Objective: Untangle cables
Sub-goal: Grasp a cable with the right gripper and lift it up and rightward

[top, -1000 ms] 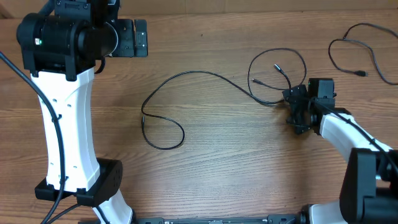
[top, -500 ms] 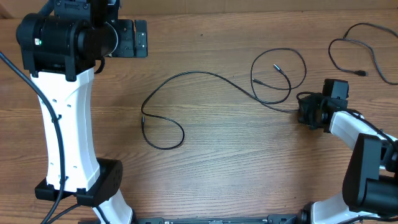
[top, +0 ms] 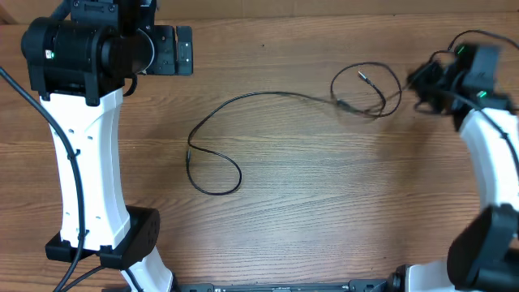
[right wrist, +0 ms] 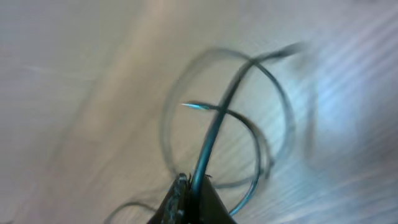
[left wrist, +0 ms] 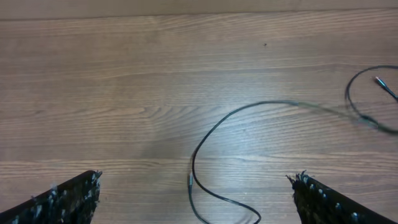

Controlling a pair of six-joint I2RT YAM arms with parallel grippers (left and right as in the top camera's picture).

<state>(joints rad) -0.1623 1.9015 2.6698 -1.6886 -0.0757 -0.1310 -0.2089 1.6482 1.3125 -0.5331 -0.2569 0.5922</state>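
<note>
A long thin black cable point(top: 268, 95) curves across the table from a hook-shaped end point(top: 212, 188) to a small coil point(top: 381, 104) at the right; a plug tip point(top: 361, 75) lies inside the coil. My right gripper point(top: 418, 81), blurred by motion, is just right of the coil. In the right wrist view the right gripper point(right wrist: 194, 185) is shut on a strand of cable point(right wrist: 214, 134) that rises from the jaws toward blurred loops. My left gripper point(top: 183, 49) is open at the back left. In its own view the left gripper point(left wrist: 194, 178) spans the long cable point(left wrist: 214, 127) from above.
Another thin black cable point(top: 444, 55) loops at the far right back corner, partly behind the right arm point(top: 495, 146). The left arm's white column point(top: 85, 170) and base stand at the left side. Bare wooden tabletop point(top: 324, 211) lies in front.
The right gripper shut on the cable by the coil, then swung back and to the right, dragging coil and long cable that way. The left arm has not moved.
</note>
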